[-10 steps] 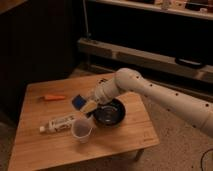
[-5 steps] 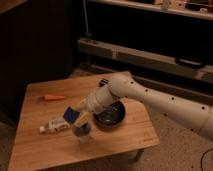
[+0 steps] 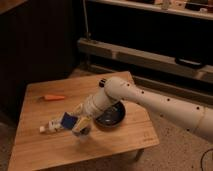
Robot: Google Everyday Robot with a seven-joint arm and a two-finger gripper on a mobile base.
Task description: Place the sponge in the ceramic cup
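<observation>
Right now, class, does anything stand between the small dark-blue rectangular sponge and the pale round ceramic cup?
Nothing visible does. The gripper, shut on the dark-blue sponge, hangs close over the ceramic cup; the wide black bowl sits beside the cup, not between.

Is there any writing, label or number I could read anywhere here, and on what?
No text can be read.
The white tube on the table: any label is too blurred.
The gripper, jaws shut on the sponge over the ceramic cup, shows no writing.
</observation>
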